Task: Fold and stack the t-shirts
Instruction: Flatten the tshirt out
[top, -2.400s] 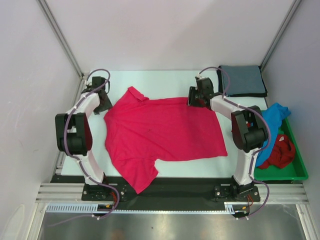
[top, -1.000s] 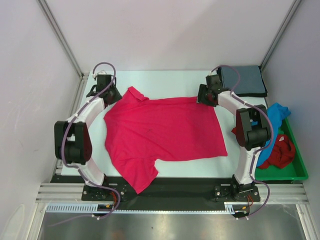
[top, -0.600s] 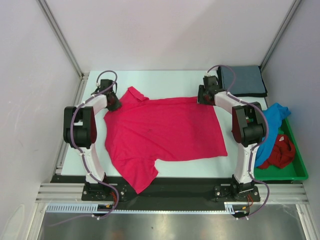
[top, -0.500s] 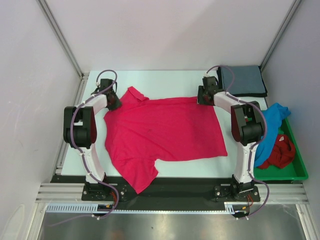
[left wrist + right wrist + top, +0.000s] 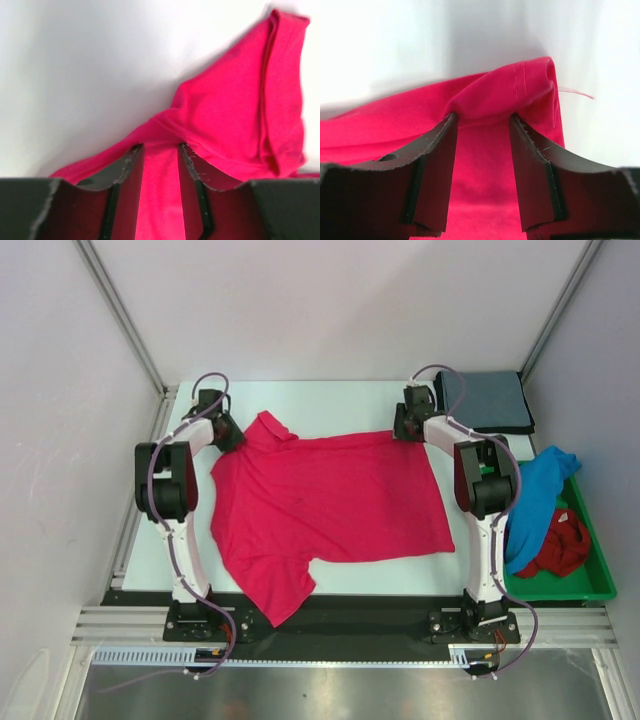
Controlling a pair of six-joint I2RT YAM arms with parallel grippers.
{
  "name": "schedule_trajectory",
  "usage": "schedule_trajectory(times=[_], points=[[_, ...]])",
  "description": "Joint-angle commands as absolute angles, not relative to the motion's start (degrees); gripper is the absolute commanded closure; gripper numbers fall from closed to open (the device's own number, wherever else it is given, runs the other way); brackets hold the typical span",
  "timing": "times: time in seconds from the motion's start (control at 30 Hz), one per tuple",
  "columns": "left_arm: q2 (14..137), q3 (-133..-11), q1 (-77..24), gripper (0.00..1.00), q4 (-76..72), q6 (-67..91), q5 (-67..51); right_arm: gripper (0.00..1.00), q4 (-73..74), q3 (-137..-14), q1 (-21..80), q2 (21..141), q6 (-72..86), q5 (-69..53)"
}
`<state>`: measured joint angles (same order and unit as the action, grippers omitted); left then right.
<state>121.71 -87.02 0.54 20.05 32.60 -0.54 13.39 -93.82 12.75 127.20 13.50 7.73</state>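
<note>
A bright pink-red t-shirt point(image 5: 330, 505) lies spread flat on the white table. My left gripper point(image 5: 227, 434) is down on its far left corner by the sleeve. In the left wrist view the jaws point(image 5: 160, 146) are still apart over a raised ridge of the pink-red cloth point(image 5: 240, 105). My right gripper point(image 5: 402, 428) is on the far right hem corner. Its jaws point(image 5: 481, 116) stand open around a bunched fold of the hem point(image 5: 520, 87). A folded grey-blue t-shirt point(image 5: 486, 402) lies at the back right. A bright blue t-shirt point(image 5: 535, 500) and a darker red one point(image 5: 560, 545) are heaped in the tray.
The green plastic tray point(image 5: 590, 588) stands along the right edge of the table. White walls with metal posts close in the table at the back and both sides. A black strip with the arm bases runs along the near edge.
Both arms have stretched out and set their grippers down on the shirt's two far corners. The left jaws have narrowed over the cloth. The shirt's body lies as before.
</note>
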Motion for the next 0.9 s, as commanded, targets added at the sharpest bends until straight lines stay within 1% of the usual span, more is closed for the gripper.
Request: schedule_trajectory(times=[0.0, 0.07, 0.23, 0.3, 0.37, 0.43, 0.47, 0.57, 0.6, 0.63, 0.67, 0.7, 0.73, 0.77, 0.8, 0.87], points=[[126.99, -92.96, 3.07, 0.6, 23.11, 35.07, -4.74, 0.5, 15.11, -98.69, 11.78, 129.63, 15.64, 8.0], [129.01, -95.87, 4.13, 0.59, 23.9, 35.24, -6.41, 0.5, 16.34, -100.8, 10.9, 131.12, 17.14, 6.86], [136.73, -109.93, 4.92, 0.58, 30.13, 32.27, -7.65, 0.49, 19.07, -105.99, 9.32, 134.12, 18.1, 5.19], [137.9, -115.54, 4.83, 0.56, 35.04, 30.94, -5.38, 0.49, 19.6, -108.54, 8.7, 135.6, 18.02, 5.01], [135.46, -115.41, 4.83, 0.53, 35.6, 29.89, -3.96, 0.49, 21.88, -111.08, 8.26, 136.67, 17.06, 5.1], [132.38, -112.51, 4.83, 0.47, 35.6, 28.57, -1.24, 0.49, 25.29, -114.77, 7.74, 137.46, 16.7, 4.66], [127.84, -111.02, 4.83, 0.43, 35.6, 28.3, -0.27, 0.49, 26.18, -115.57, 7.56, 137.2, 16.44, 4.22], [120.0, -103.47, 4.83, 0.35, 35.51, 27.42, 4.56, 0.43, 27.85, -114.09, 8.0, 132.82, 16.0, 3.78], [114.92, -99.27, 4.92, 0.34, 35.59, 27.33, 5.35, 0.4, 28.99, -114.0, 8.35, 131.93, 16.17, 3.78], [112.52, -97.05, 4.83, 0.34, 35.6, 27.51, 6.49, 0.39, 32.14, -113.91, 8.44, 130.01, 16.87, 4.56], [110.15, -92.25, 4.83, 0.32, 35.51, 28.21, 6.5, 0.38, 33.3, -113.21, 8.35, 128.86, 17.57, 5.09], [105.52, -90.11, 4.83, 0.32, 35.33, 28.3, 6.59, 0.36, 34.01, -112.07, 8.26, 127.63, 18.19, 5.45], [103.47, -87.48, 4.83, 0.32, 35.25, 29.34, 6.68, 0.35, 34.8, -108.67, 8.17, 124.14, 18.37, 6.67], [100.92, -84.84, 4.83, 0.36, 35.07, 29.88, 6.33, 0.35, 35.07, -106.81, 8.0, 122.45, 18.46, 7.46], [96.81, -79.25, 4.83, 0.37, 34.63, 30.49, 6.07, 0.34, 35.33, -105.05, 7.82, 120.43, 18.37, 7.91], [92.22, -73.16, 4.92, 0.41, 34.19, 32.86, 5.28, 0.33, 36.73, -100.03, 7.12, 115.17, 18.37, 9.84]])
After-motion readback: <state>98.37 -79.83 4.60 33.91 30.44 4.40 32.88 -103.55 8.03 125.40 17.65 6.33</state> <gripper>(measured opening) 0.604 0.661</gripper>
